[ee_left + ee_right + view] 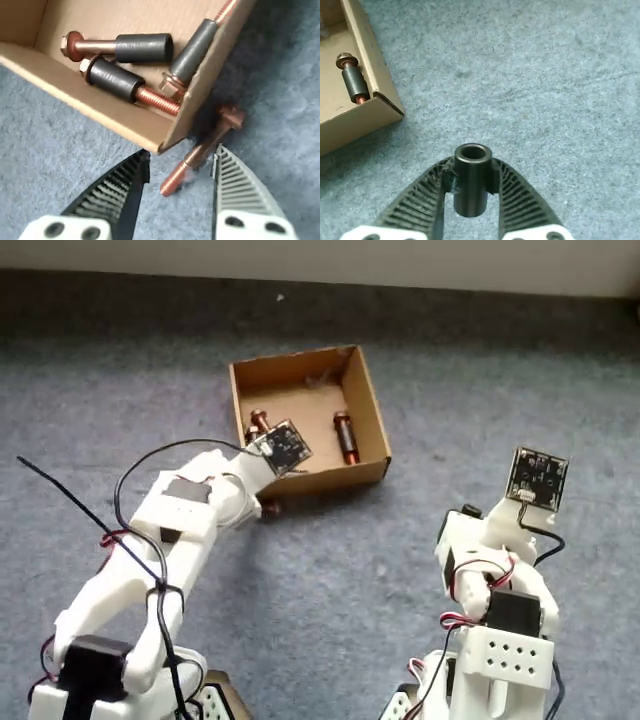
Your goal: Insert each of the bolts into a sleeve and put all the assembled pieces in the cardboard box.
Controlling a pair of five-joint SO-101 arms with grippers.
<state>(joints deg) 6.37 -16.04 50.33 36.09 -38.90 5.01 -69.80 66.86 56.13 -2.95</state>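
Copper bolt [200, 152] lay slantwise between your spread left jaws, off the lower-left corner of the brown cardboard box [340, 478]; right jaws clamped the black cylindrical sleeve [471, 180].

We see the open cardboard box [372, 405] with three assembled pieces [142, 47], copper bolts in dark sleeves, crowding its near left corner, and another [345, 437] lying by its right wall. A bare bolt [200, 152] lies flat on the carpet [275, 75] just outside the near wall. An empty sleeve [471, 187] stands upright, clamped in the right gripper [471, 167].
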